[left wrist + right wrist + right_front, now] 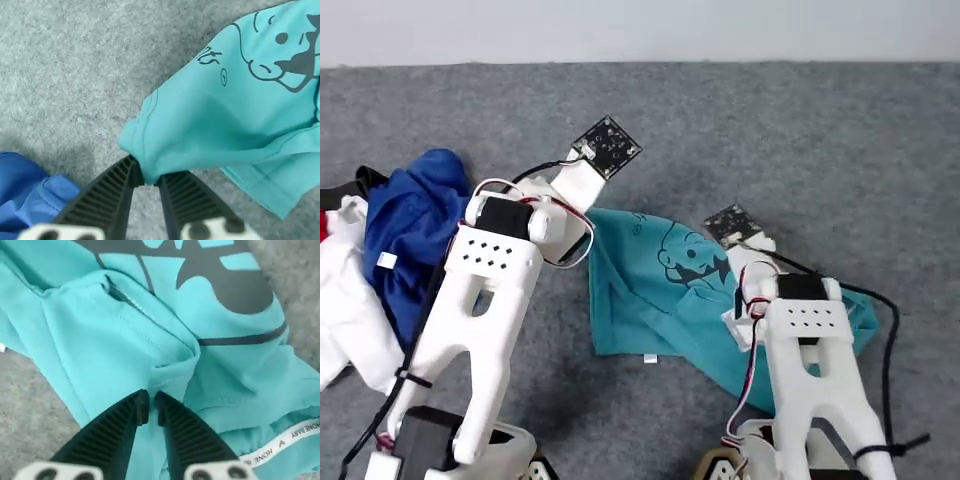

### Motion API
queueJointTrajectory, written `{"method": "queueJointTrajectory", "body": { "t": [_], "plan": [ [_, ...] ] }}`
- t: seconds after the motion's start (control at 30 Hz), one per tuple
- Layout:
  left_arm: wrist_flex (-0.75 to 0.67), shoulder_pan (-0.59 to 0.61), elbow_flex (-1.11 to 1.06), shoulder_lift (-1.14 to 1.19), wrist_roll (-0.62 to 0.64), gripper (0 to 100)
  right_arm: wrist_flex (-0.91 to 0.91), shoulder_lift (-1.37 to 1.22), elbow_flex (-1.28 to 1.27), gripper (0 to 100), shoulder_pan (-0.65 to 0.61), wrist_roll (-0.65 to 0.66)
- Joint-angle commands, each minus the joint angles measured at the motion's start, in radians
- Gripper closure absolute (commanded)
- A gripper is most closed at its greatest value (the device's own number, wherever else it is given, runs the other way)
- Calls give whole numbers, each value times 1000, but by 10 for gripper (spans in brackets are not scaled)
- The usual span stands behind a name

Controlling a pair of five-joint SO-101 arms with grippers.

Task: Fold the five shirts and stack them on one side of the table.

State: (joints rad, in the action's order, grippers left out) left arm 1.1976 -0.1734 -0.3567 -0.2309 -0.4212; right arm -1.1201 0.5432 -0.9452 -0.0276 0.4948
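Though rumpled, shirt (640, 300) in both jaws.

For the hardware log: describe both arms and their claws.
The left arm and right arm are white plastic, with perforated shells and slotted links. The left claw and right claw have black ribbed fingers. Red, white and black wires loop at the joints; a black cable trails by the right arm.

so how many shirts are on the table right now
3 clearly: the teal shirt mid-table, held by the left gripper and right gripper; the blue shirt and white shirt heaped beside the left arm. A red scrap and black scrap there may be more.
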Motion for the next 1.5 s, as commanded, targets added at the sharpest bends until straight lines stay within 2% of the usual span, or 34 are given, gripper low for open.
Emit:
{"method": "queueJointTrajectory", "body": {
  "t": [0.0,0.47,0.9,1.03,1.13,1.3,1.47],
  "plan": [
    [-11,2,4,-3,5,985,12,13,8,901,21,9],
    [-61,2,-82,-3,5,985,-36,48,41,888,25,9],
    [-61,0,-88,-5,5,985,163,-82,-40,894,25,9],
    [-61,0,-88,-5,5,985,199,-116,-40,991,25,14],
    [-61,0,-88,-5,5,985,205,-128,-40,989,27,15],
    [-61,0,-88,-5,5,985,197,-90,-34,990,27,11],
    [-61,0,-82,-11,8,985,156,79,-15,990,27,11]
  ]
}}
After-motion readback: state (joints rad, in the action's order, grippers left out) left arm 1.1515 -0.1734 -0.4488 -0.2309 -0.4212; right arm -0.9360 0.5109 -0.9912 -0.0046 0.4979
